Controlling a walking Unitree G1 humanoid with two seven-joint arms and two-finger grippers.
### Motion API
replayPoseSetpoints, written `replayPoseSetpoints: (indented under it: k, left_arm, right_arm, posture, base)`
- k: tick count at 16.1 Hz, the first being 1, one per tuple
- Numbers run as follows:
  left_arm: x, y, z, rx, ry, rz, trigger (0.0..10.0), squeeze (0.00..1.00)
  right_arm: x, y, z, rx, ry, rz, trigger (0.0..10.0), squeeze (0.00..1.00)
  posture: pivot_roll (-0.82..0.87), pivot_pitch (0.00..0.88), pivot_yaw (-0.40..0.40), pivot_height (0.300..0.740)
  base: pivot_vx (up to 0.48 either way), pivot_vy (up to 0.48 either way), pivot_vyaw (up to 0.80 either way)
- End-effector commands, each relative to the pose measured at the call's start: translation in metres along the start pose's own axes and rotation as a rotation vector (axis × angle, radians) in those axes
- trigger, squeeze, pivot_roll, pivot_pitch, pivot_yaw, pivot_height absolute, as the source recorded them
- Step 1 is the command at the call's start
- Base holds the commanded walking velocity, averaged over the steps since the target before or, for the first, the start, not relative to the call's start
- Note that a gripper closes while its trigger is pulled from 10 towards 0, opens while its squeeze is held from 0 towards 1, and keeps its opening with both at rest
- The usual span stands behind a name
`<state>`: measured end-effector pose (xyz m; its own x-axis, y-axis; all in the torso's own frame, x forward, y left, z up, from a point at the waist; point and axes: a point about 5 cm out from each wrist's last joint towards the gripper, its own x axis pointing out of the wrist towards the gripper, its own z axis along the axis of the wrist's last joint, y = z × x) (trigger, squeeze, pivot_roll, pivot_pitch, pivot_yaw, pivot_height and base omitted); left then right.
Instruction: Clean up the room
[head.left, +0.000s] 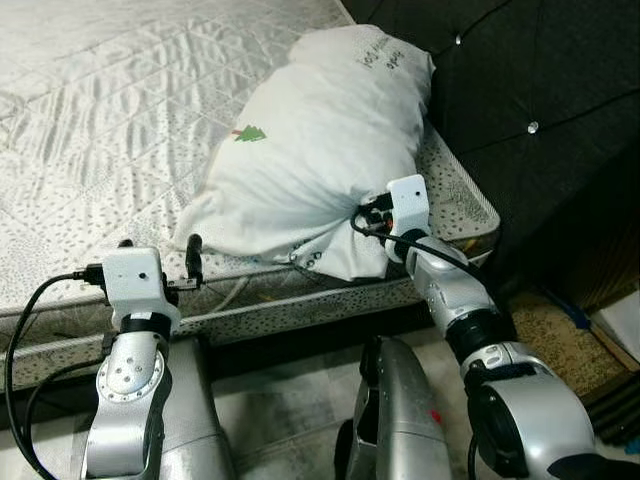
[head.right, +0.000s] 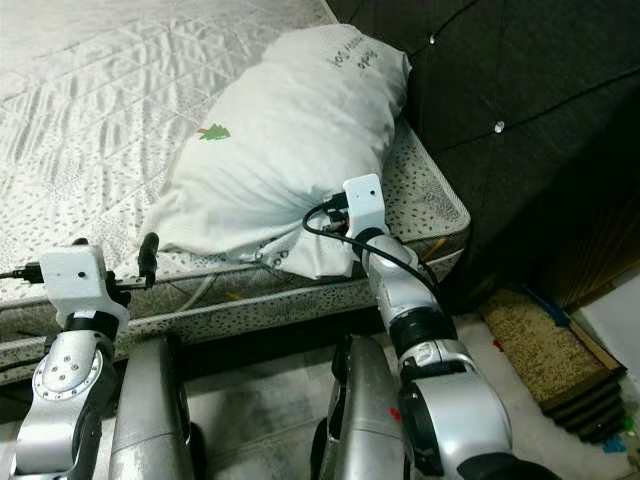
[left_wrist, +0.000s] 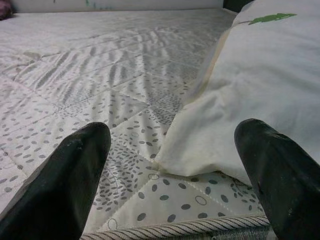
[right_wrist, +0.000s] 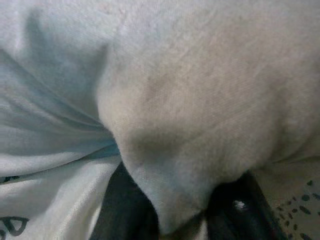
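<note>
the white pillow (head.left: 320, 150) lies on the bed (head.left: 110, 120) at its corner next to the dark tufted headboard (head.left: 520, 90), one end toward the headboard and the other end at the mattress edge. a small green tree print (head.left: 249, 133) marks its upper side. the right gripper (right_wrist: 175, 220) is buried in the pillow's near end, and its black fingers (right_wrist: 125, 210) pinch a fold of the white cover between them. the left gripper (left_wrist: 175, 175) hovers at the mattress edge, just beside the pillow's near corner, with its fingers (left_wrist: 65, 180) spread wide and nothing between them. the mattress is quilted, with a pattern of grey spots. a brown mat (head.right: 540, 350) lies on the floor near the headboard.
</note>
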<state>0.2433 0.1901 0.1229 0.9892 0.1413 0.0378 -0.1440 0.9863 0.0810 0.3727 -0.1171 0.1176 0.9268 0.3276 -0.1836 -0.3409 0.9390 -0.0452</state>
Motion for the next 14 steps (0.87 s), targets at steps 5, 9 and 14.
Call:
replayPoseSetpoints:
  k: [5, 9, 14]
  left_arm:
    - [0.002, -0.007, 0.000, -0.017, -0.001, -0.024, 10.0, 0.00]
    - [0.003, -0.008, 0.001, -0.027, -0.012, -0.016, 10.0, 0.00]
    - [0.002, -0.007, 0.003, -0.028, -0.021, 0.010, 10.0, 0.00]
  right_arm:
    - [0.000, -0.022, 0.022, -0.013, -0.085, -0.083, 0.0, 0.00]
    - [0.000, -0.019, 0.020, -0.023, -0.095, -0.060, 0.0, 0.00]
    - [0.008, -0.007, 0.030, -0.083, -0.107, 0.031, 0.0, 0.00]
  posture:
    - [0.06, 0.086, -0.115, 0.499]
    - [0.06, 0.084, -0.114, 0.499]
    - [0.09, 0.093, -0.124, 0.499]
  base:
    - [0.000, -0.349, 0.00]
    - [0.000, 0.000, 0.00]
    - [0.000, 0.000, 0.00]
